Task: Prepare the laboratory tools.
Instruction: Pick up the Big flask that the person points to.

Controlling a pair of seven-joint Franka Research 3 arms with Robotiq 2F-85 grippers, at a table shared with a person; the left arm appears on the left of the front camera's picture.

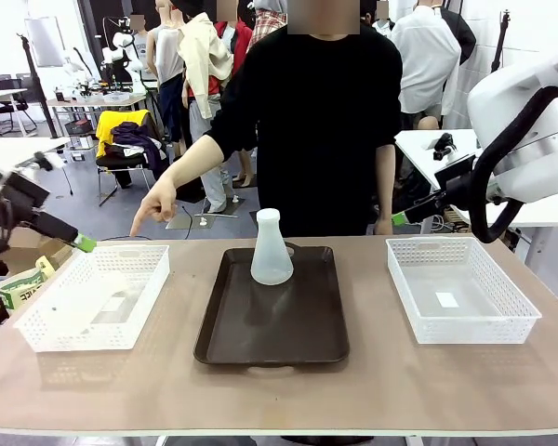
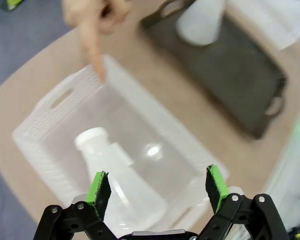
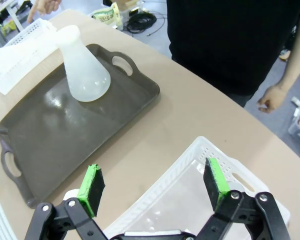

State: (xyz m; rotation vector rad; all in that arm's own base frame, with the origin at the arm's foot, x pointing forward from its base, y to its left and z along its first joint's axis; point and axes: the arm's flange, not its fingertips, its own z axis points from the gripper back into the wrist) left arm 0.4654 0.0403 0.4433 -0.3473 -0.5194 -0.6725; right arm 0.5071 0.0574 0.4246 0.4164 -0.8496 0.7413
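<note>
One frosted-white conical flask (image 1: 272,249) stands upright on the dark brown tray (image 1: 260,339), also seen as the flask (image 3: 83,69) on the tray (image 3: 50,125). The second flask (image 2: 115,180) lies on its side in the left white basket (image 2: 65,95), faintly visible in the front view (image 1: 91,297). My left gripper (image 2: 157,186) hangs open above that lying flask. My right gripper (image 3: 153,185) is open over the left side of the right basket (image 3: 175,160), with nothing in it.
A person stands at the far side, one hand (image 1: 154,208) pointing a finger (image 2: 92,50) down at the left basket's far rim. The other hand (image 3: 271,98) hangs by the side. The right basket (image 1: 474,330) holds only a white label.
</note>
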